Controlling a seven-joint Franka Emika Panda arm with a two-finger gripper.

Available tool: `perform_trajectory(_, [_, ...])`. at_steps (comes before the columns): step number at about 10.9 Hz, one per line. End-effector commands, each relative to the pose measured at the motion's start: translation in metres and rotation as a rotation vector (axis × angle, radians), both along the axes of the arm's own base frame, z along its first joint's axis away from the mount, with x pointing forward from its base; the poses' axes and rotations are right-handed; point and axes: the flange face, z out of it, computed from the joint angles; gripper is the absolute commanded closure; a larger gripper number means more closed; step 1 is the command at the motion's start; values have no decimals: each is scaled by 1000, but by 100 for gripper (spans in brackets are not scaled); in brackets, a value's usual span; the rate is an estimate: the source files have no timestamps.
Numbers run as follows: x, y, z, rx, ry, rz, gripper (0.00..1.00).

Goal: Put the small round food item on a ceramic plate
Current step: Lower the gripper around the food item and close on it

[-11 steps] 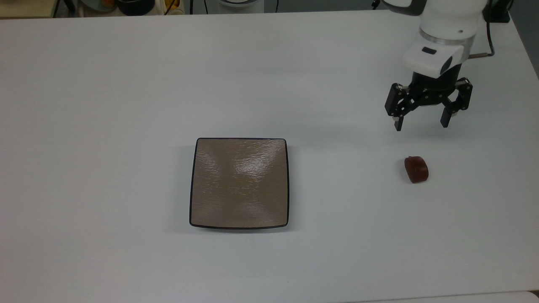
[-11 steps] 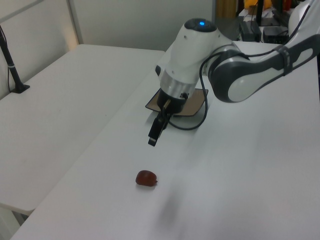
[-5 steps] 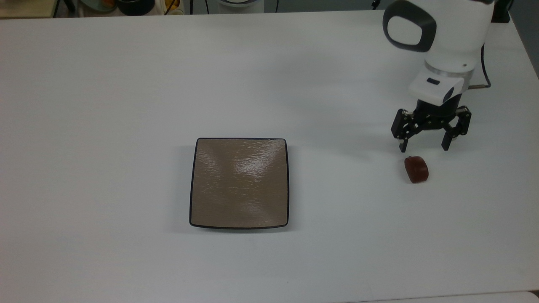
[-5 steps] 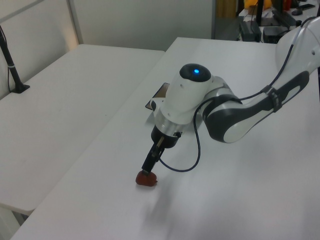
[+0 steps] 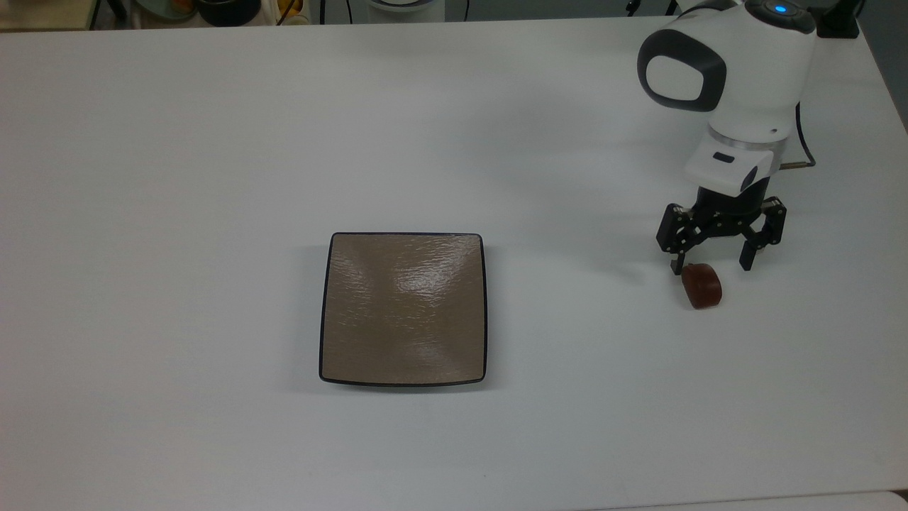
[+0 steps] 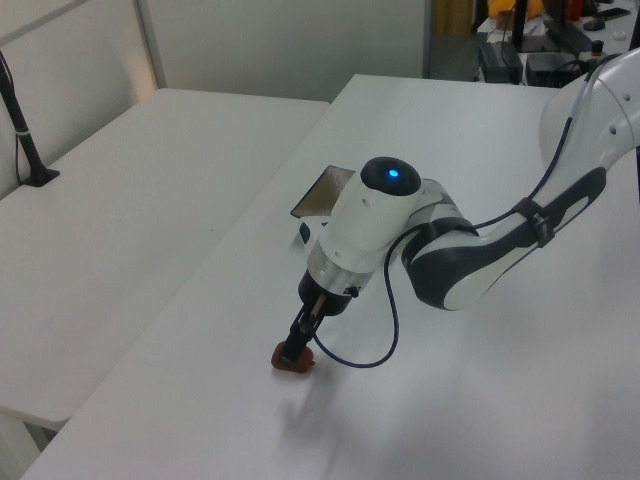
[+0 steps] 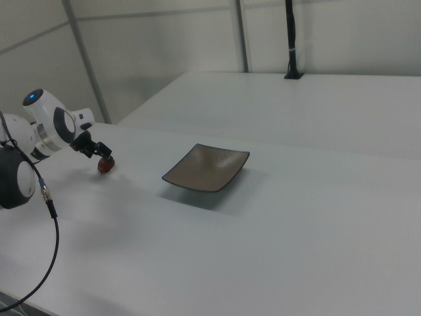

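One hand [image 5: 710, 268]: released, fingers spread astride the food [image 5: 701, 285], low for a grasp
Plate [image 5: 403, 309]: well apart on the desk [image 5: 213, 142], bare, awaiting it

The ceramic plate [image 5: 403, 309] is glazed tan-brown, rippled with fine wavy lines and edged by a thin dark rim. The small round food item [image 5: 701, 285] is coloured a glossy reddish-brown. The pincer [image 5: 710, 267] is finished in black beneath a white arm [image 5: 738, 78] marked with dark grey panels and one blue light. The desk [image 5: 213, 142] is plain white.
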Motion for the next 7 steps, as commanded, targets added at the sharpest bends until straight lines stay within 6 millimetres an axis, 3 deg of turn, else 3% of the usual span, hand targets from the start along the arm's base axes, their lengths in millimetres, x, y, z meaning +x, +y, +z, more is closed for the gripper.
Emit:
perform_trajectory(1, [6, 4, -11, -6, -54, 7, 0])
perform_trajectory(6, [7, 4, -23, -17, -62, 24, 29])
perform_trajectory(7, [6, 4, -24, -19, -61, 26, 39])
